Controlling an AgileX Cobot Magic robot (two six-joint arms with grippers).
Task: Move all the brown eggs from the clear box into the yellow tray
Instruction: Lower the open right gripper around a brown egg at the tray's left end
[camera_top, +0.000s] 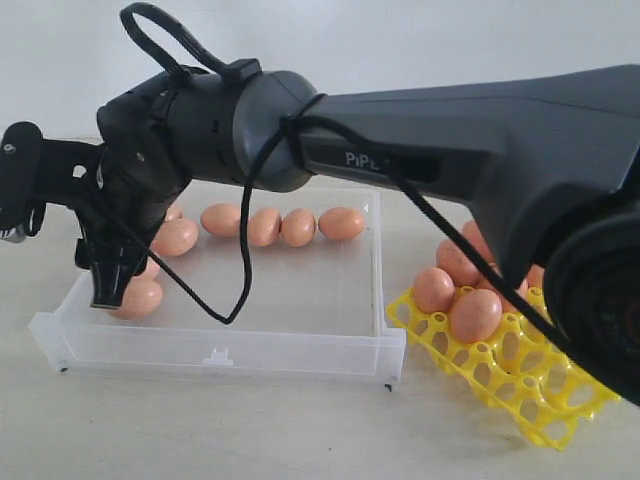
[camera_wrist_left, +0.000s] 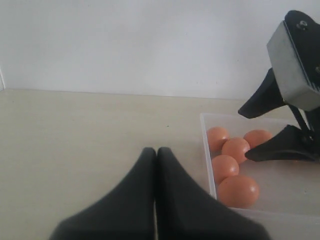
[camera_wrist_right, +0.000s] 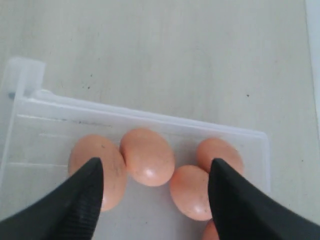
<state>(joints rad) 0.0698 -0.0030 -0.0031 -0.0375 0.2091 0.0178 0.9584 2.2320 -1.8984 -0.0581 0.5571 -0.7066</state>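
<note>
At the right gripper (camera_wrist_right: 155, 167), spread wide over a corner of the box (camera_wrist_right: 150, 116): 4 eggs (camera_wrist_right: 147, 157) clustered just below, none pinched. Farther along the far wall, 4 more in a row. Well off to its side, past the box, several in the tray (camera_top: 540, 400). At the left gripper (camera_wrist_left: 156, 152), pressed together: table (camera_wrist_left: 75, 140) below, box just beside.

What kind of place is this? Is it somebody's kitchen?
Probably a robot lab, not a kitchen: a bare pale table, a blank white wall, and a black robot arm over a clear box of brown eggs.
</note>
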